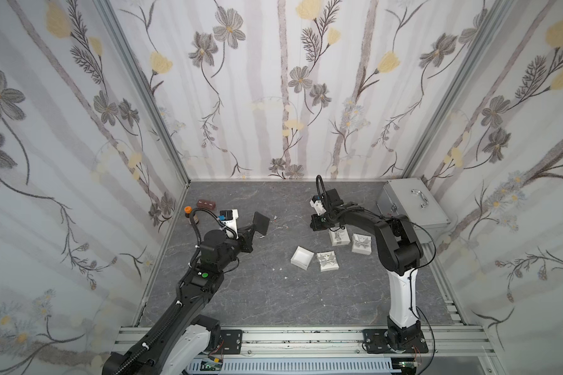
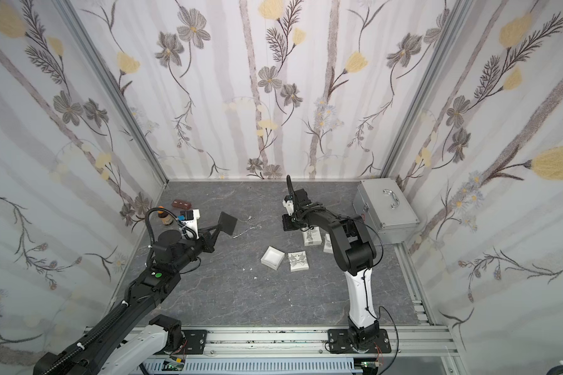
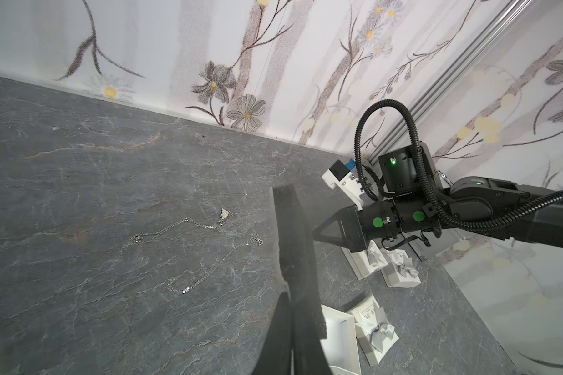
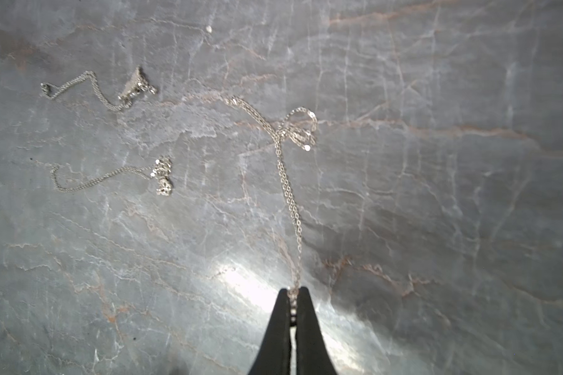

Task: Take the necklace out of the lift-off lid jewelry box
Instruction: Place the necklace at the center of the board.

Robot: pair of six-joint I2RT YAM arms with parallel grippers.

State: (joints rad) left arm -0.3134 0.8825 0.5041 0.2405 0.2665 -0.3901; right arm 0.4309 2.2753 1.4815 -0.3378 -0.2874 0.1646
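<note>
The white jewelry box base [image 1: 302, 257] lies open on the table, its bow-topped lid [image 1: 328, 261] beside it. My right gripper [image 4: 294, 290] is shut on one end of a thin silver necklace [image 4: 288, 181], which trails away from the tips to a looped tangle over the grey table. In both top views this gripper [image 1: 316, 224] hovers left of the boxes at the back. My left gripper [image 1: 255, 229] is shut on a black foam pad [image 1: 261, 223] held up above the table; in the left wrist view the pad [image 3: 294, 246] hides part of the right gripper.
Two other necklaces [image 4: 95, 87] [image 4: 111, 177] lie loose on the table. Two closed white bow boxes [image 1: 338, 237] [image 1: 361, 243] sit under the right arm. A silver metal case [image 1: 413, 207] stands at the back right. A brown block [image 1: 206, 204] and a small bottle [image 1: 188, 214] stand at the back left.
</note>
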